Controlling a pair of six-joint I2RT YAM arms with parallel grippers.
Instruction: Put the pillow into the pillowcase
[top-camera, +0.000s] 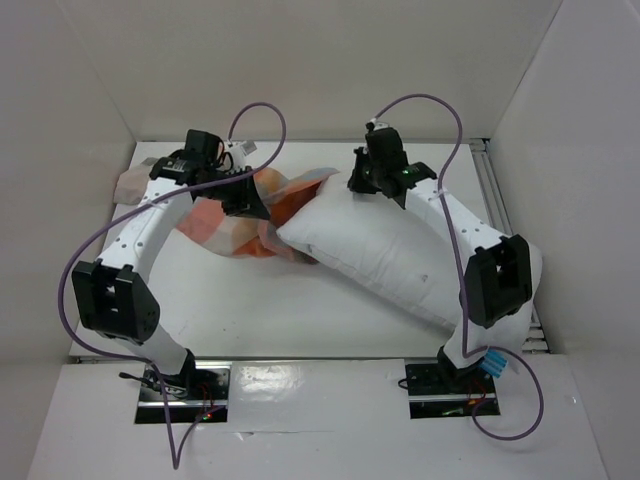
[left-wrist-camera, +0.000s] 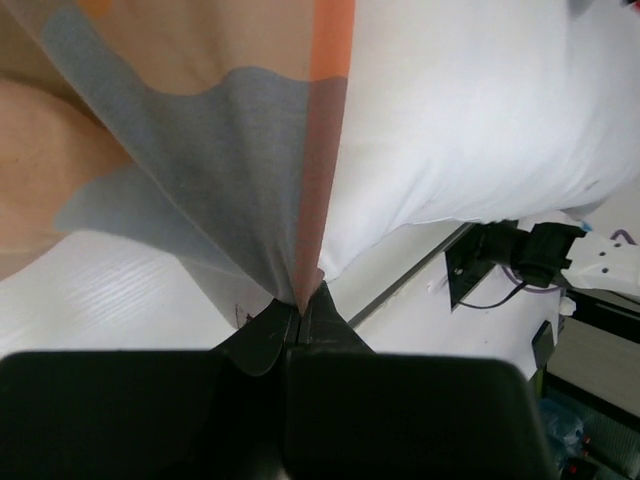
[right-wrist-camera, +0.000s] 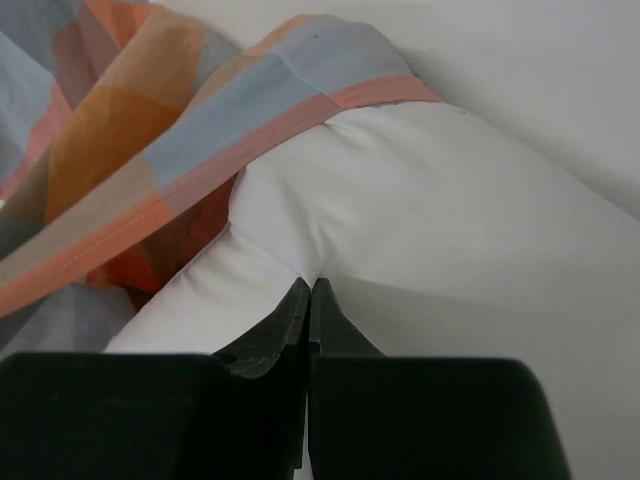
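Note:
The white pillow (top-camera: 400, 255) lies slanted across the table from the middle to the right front. Its far left end sits at the mouth of the checked pillowcase (top-camera: 225, 225), which is bunched at the back left. My left gripper (top-camera: 252, 203) is shut on the pillowcase's orange hem (left-wrist-camera: 318, 190), holding it up beside the pillow (left-wrist-camera: 480, 110). At the pillow's far end, my right gripper (top-camera: 360, 185) is shut on a pinch of the white pillow fabric (right-wrist-camera: 420, 230). The pillowcase's hem (right-wrist-camera: 300, 105) drapes over that pillow corner.
White walls close in the table at the back and on both sides. An aluminium rail (top-camera: 497, 195) runs along the right edge. Purple cables (top-camera: 262, 112) loop above both arms. The arm bases (top-camera: 178, 388) stand at the near edge.

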